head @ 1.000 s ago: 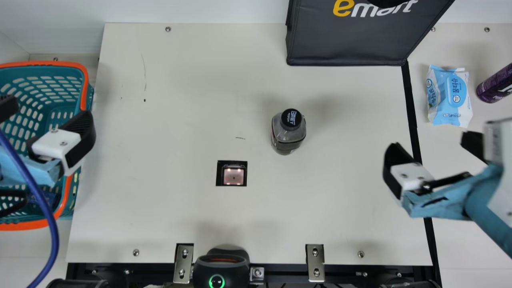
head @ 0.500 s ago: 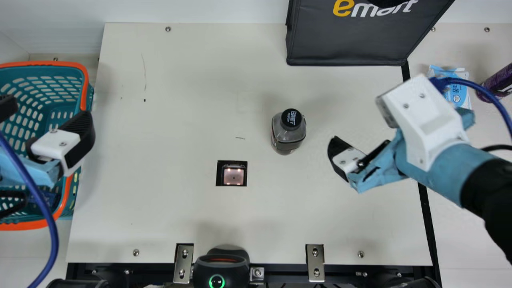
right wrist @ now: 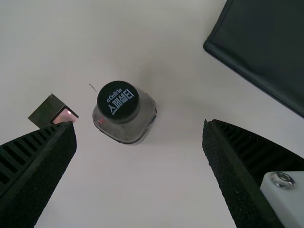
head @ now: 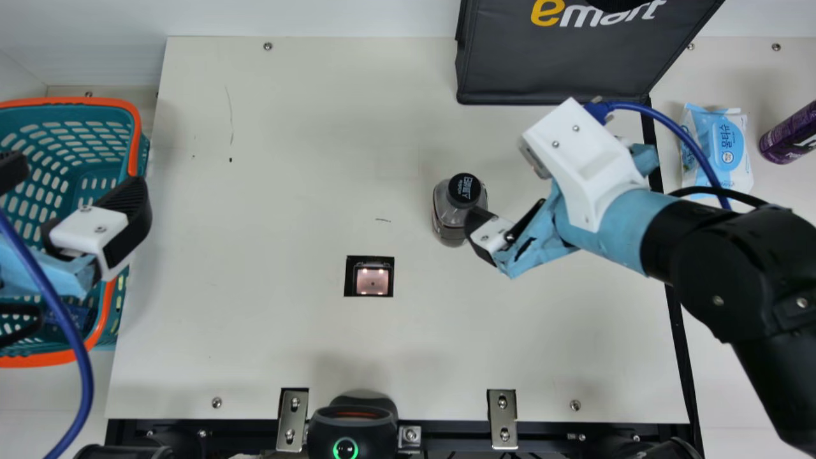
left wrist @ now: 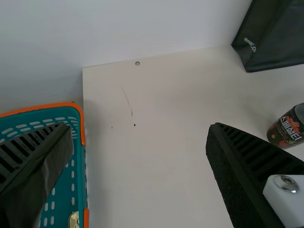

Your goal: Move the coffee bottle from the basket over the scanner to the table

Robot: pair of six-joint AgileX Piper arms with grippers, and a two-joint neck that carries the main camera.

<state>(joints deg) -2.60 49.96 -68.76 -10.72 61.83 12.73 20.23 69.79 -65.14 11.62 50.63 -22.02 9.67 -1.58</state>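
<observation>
Main view: the coffee bottle (head: 448,223) stands upright on the table (head: 287,344), near the scanner (head: 372,281). It looks smooth, stiff and perhaps slippery; its body should hold better than the cap (head: 464,189).

Left wrist view: the left gripper (left wrist: 138,128) is spread wide by the basket (left wrist: 42,109).

Right wrist view: the right gripper (right wrist: 140,125) is wide apart, probably just shy of the bottle.

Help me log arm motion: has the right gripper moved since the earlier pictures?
Yes: in the main view, the right gripper moved left, toward the unmoved bottle.
</observation>
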